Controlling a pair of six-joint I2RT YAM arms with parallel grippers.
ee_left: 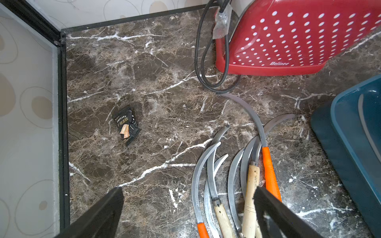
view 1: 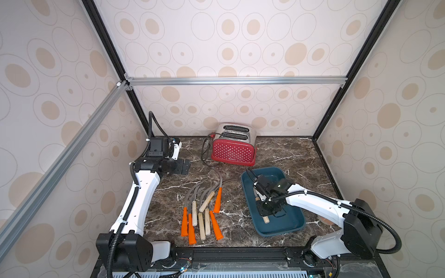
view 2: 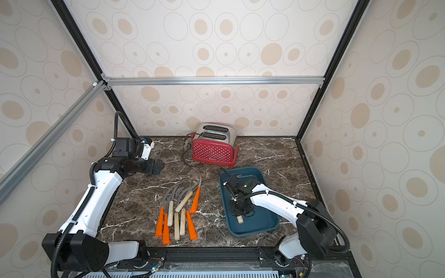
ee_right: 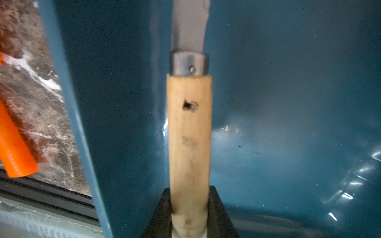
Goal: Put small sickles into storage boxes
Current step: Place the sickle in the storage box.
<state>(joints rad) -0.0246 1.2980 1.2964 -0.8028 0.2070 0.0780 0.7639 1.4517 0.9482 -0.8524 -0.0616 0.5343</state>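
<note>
R gripper clamps 1 wood-handled sickle by handle, low in tray, 3 o'clock of pile, to lay it flat; L gripper jaws apart, empty.

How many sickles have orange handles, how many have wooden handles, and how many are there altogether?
Orange-handled sickles: 4, all on the table.
Wooden-handled sickles: 5, four on the table, plus the held sickle in the blue tray, gripped by the right gripper.
Total: 9 sickles.
</note>
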